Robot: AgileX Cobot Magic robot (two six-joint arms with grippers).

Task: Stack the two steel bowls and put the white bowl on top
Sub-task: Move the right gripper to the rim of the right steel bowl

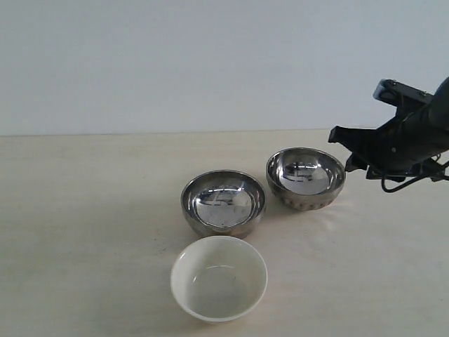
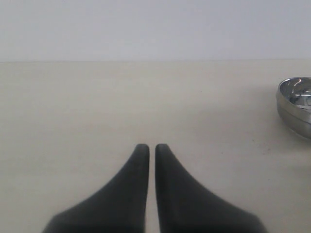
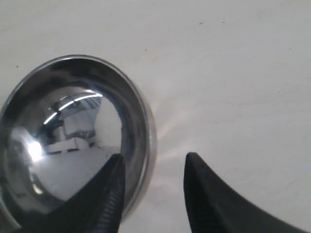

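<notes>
The smooth-sided steel bowl stands mid-table, and the ribbed steel bowl is just behind it to the right. The white bowl sits in front of the smooth one, empty. My right gripper is open at the ribbed bowl's right rim. In the right wrist view the right gripper straddles the rim of that bowl, one finger over the inside and one outside, not closed on it. My left gripper is shut on nothing above bare table. A steel bowl shows at the edge of its view.
The pale wooden table runs wide to the left of the bowls. A plain light wall stands behind it. The right arm's black body and cable hang over the table's right side.
</notes>
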